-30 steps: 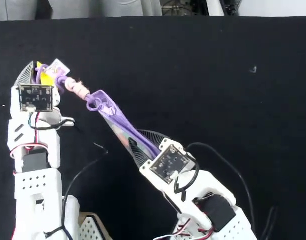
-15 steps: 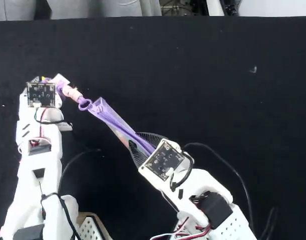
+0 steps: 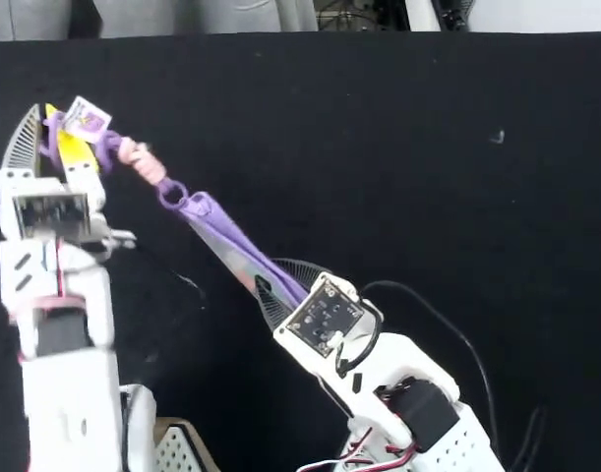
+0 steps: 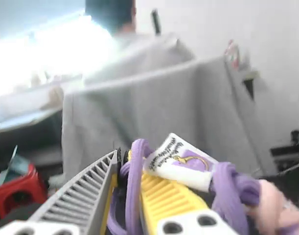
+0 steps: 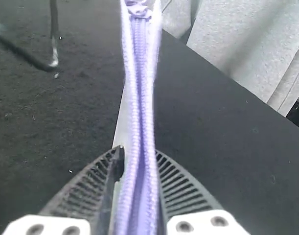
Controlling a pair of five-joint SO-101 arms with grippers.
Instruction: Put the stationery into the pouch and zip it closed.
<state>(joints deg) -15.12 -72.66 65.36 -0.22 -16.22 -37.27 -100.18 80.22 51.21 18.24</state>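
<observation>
Up by the table's [image 3: 428, 197] far left corner, the left gripper [image 3: 46, 118] clamps the pouch's [image 3: 229, 244] pull cord [image 3: 135, 162]; the right gripper [image 3: 277, 287], toward the front edge, pinches the pouch's other end, holding it taut between them.

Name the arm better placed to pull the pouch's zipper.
Left. The left gripper is shut on the zipper-pull cord, while the right gripper clamps the pouch at its other end, likely anchoring it.
</observation>
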